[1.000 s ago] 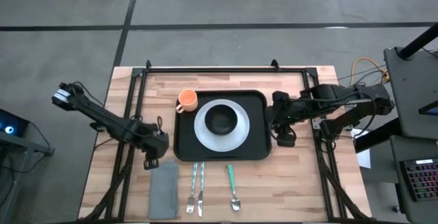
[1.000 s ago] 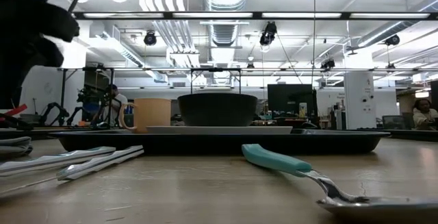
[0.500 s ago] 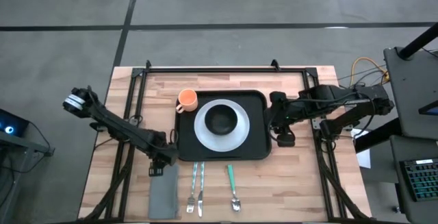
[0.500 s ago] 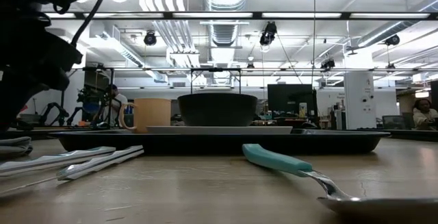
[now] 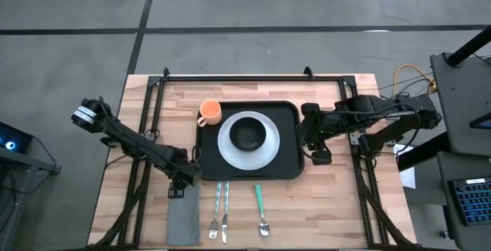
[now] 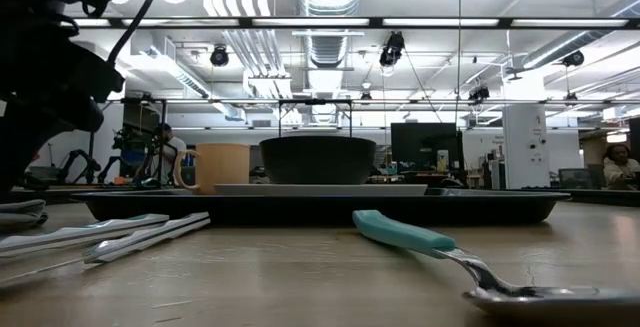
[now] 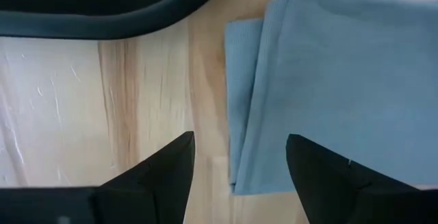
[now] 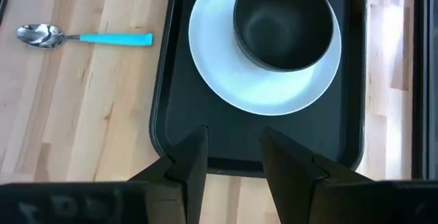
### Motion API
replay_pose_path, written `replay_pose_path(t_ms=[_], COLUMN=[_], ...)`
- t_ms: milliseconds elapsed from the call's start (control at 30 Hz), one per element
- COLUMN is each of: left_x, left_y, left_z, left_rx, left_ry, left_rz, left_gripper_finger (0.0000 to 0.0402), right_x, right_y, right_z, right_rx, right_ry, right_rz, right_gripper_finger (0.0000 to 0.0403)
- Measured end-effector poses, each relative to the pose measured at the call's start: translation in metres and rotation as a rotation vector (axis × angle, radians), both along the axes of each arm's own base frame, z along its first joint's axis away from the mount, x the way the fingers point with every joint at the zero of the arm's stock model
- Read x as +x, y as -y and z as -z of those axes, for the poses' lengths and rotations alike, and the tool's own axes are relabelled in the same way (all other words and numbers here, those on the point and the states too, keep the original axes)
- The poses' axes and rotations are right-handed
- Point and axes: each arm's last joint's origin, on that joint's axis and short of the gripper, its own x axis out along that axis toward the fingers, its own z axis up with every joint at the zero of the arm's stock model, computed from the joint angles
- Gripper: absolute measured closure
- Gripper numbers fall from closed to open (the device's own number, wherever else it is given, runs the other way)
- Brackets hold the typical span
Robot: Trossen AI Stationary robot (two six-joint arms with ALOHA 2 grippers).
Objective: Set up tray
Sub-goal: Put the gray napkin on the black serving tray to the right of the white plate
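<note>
On the wooden worktop (image 5: 337, 205), the left gripper (image 5: 184, 180) hangs with fingers spread over the top edge of the grey folded napkin (image 5: 182, 214), just off the tray's near-left corner. Right of the napkin lie a fork and knife (image 5: 220, 211), then a teal-handled spoon (image 5: 261, 209). The black tray (image 5: 288, 166) sits mid-worktop, long axis left to right, carrying an orange cup (image 5: 209, 113) and a white plate (image 5: 265, 155) with a dark bowl (image 5: 247, 134). The right gripper (image 5: 307, 136), fingers apart, hovers at the tray's right rim.
</note>
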Motion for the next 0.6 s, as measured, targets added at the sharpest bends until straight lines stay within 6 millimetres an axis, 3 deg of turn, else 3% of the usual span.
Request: replay_pose_path(t_ms=[600], left_x=[-0.0042], left_y=[-0.0028], left_z=[0.0031], left_rx=[0.01], left_ry=[-0.015], left_rz=[0.024], left_gripper_finger=[0.0192], right_x=[-0.0001], right_y=[-0.0001], right_z=[0.0002], right_rx=[0.012], right_ry=[-0.003], right_rz=[0.013], right_gripper_finger=[0.028])
